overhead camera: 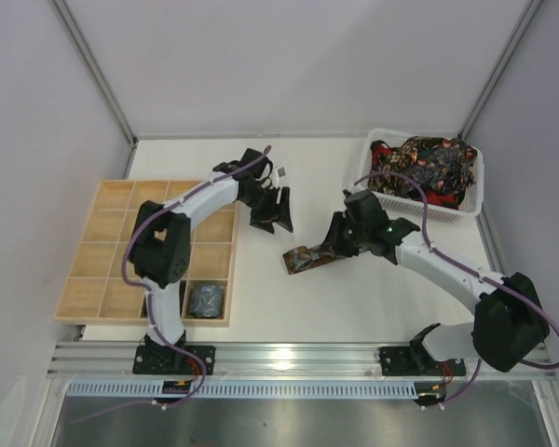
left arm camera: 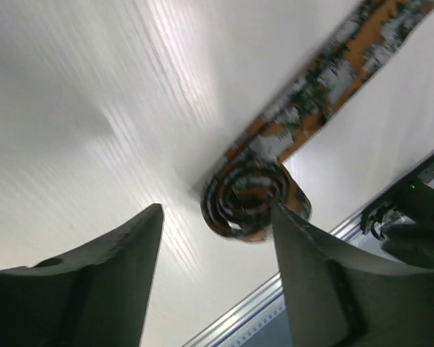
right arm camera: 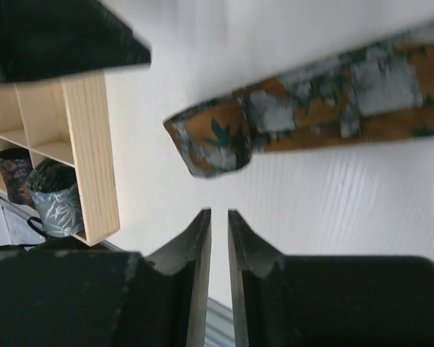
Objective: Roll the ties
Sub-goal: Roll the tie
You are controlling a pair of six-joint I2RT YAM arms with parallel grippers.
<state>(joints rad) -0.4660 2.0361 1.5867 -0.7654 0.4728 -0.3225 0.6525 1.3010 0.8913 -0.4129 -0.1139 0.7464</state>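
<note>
A white table (overhead camera: 354,307) fills the top view, with your two arms reaching in from its near edge. On the left side of the table lies a pale wooden grid tray (overhead camera: 102,251). At the far right corner stands a white mesh basket (overhead camera: 473,200) holding a loose heap of ties (overhead camera: 424,168), dark with red showing through.

Near the middle of the table, between the tray and the basket, lies a brown tie (overhead camera: 309,257) with orange and grey patches. One end is wound into a small coil (left arm camera: 249,199). The rest runs away from it as a flat strip on the table.

Your left gripper (overhead camera: 272,219) is released, its fingers (left arm camera: 108,275) spread wide. In the left wrist view the coil shows between them, close to one finger; whether that finger touches it, you cannot tell. From above, this gripper sits just beside the tie on its far side.

Your right gripper (overhead camera: 334,244) is above the tie near the coil, on the basket side. Its fingers (right arm camera: 188,246) are clenched to a thin slit with nothing between them.

In the tray's nearest row, two rolled ties (right arm camera: 54,206) stand in neighbouring compartments, both dark with a pale leafy pattern.
</note>
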